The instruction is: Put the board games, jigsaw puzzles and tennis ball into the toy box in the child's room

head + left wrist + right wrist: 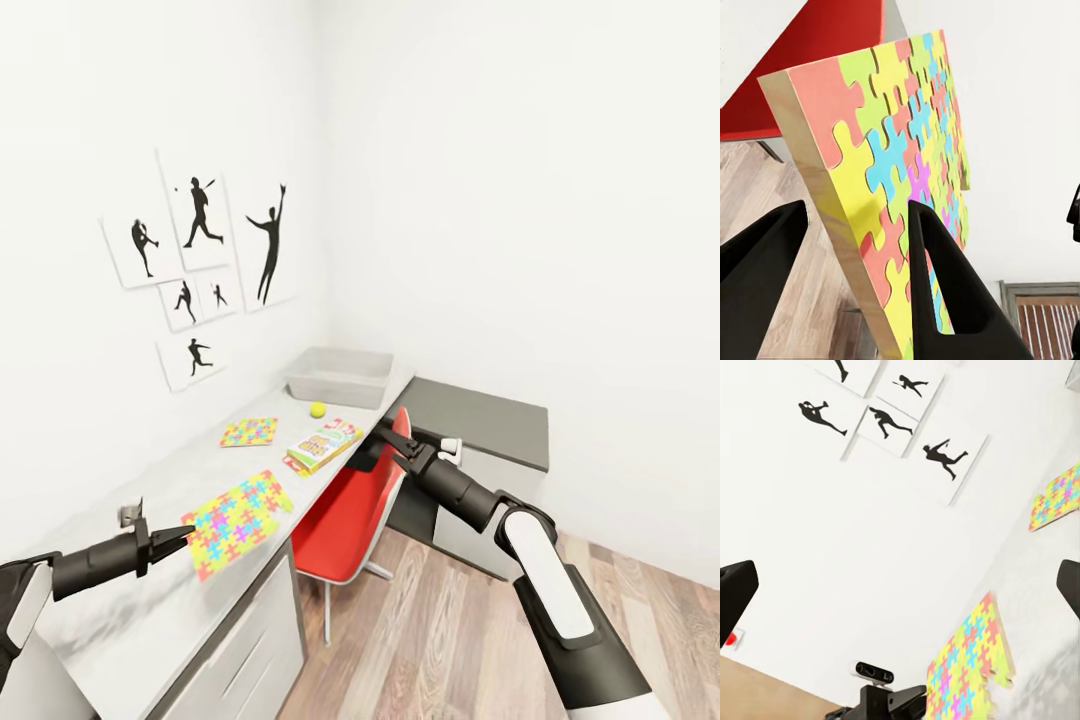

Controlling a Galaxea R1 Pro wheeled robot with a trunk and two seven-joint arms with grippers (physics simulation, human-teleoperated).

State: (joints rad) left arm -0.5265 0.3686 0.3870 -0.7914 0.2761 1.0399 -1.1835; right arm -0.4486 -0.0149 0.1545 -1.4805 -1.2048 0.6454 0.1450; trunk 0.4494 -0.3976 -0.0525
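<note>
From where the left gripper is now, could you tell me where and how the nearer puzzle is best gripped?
Probably by its near edge. The puzzle is a thin flat square held up off the table, tilted, in the left gripper. The left gripper is closed on that edge, one finger over the mosaic face, pinching the slab across its thickness from the robot's side.

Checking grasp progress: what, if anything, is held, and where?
The nearer puzzle, in the left gripper. The left gripper is closed on the near edge of the multicoloured mosaic jigsaw square.
</note>
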